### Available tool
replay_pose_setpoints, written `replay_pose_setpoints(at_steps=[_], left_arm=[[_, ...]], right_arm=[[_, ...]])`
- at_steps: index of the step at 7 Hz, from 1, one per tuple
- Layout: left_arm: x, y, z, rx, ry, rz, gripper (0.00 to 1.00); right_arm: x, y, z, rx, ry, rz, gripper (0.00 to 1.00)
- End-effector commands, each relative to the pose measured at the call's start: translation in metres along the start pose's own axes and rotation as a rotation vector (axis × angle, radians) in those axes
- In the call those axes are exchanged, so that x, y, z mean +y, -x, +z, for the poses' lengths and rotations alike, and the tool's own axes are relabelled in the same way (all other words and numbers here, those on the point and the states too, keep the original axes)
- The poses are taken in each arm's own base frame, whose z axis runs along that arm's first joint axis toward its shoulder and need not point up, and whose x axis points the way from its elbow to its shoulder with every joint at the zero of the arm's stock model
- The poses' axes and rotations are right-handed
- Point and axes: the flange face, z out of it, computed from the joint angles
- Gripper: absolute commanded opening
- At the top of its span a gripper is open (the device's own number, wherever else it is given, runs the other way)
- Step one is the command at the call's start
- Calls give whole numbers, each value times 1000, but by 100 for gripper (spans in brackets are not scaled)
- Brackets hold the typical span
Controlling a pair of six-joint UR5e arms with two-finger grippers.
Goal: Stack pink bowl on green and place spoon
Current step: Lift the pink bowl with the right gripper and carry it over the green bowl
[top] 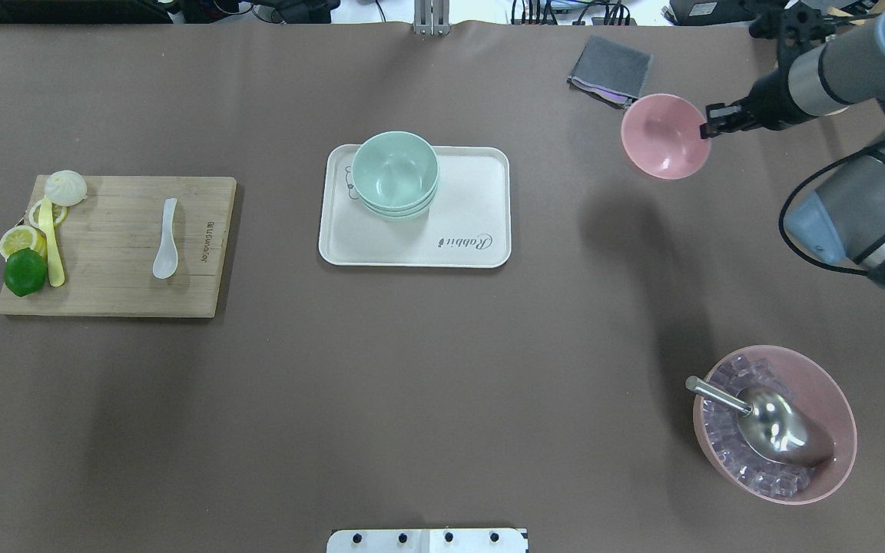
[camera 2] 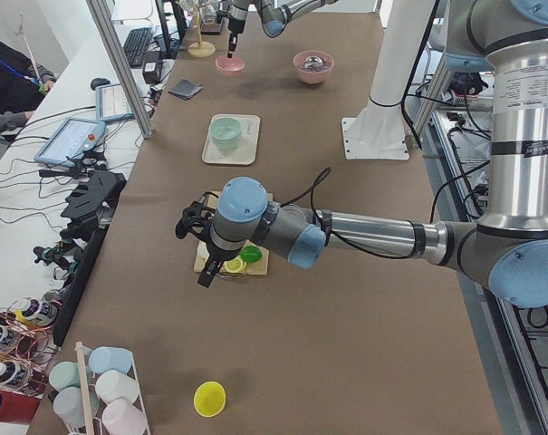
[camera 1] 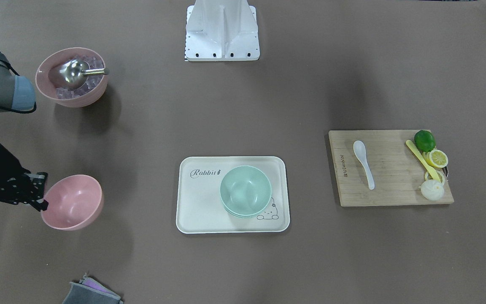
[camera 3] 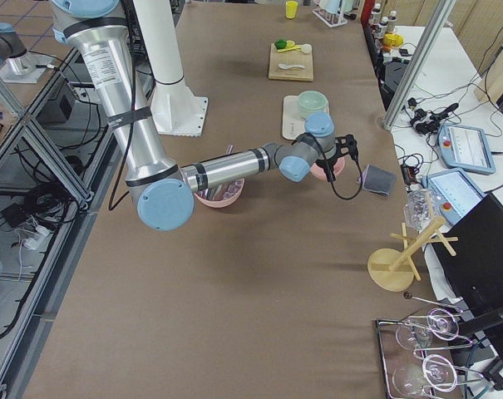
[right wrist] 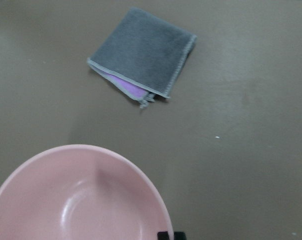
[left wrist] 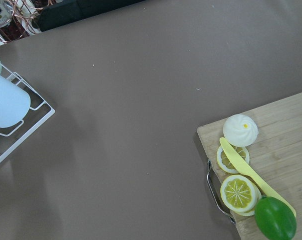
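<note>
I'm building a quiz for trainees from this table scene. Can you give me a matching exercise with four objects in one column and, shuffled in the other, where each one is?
Things:
1. plain pink bowl
2. green bowls
3. white spoon
4. steel scoop

Places:
A. on the wooden board
B. in the bowl of clear cubes
C. on the white tray
D. rim gripped by the right gripper

Pairs: 1-D, 2-C, 3-A, 4-B
</note>
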Motion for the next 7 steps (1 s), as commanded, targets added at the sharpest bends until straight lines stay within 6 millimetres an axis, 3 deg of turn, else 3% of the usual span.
replay_pose_setpoints(at_steps=[1,2,3,4,5,6,7], left_arm=[[2,-2,1,34,2,-4,98],[7,-1,1,34,5,-6,98],[8,-1,1,35,6,-7,98],[13,-1,3,36,11,-11,98],[16,0,3,34,4,-7,98],[21,1,4,36,10,-12,98],[21,1,4,35,9,-11,98]], right_arm=[[-14,141,4,-8,-8,88,0],[-24,208,-3,74,36,105,0],[-32,263,-12,91,61,201,0],[-22,315,1,109,41,279,0],[-13,353,25,128,53,291,0],[-19,390,42,192,99,299,0],[-19,411,57,235,130,304,0]])
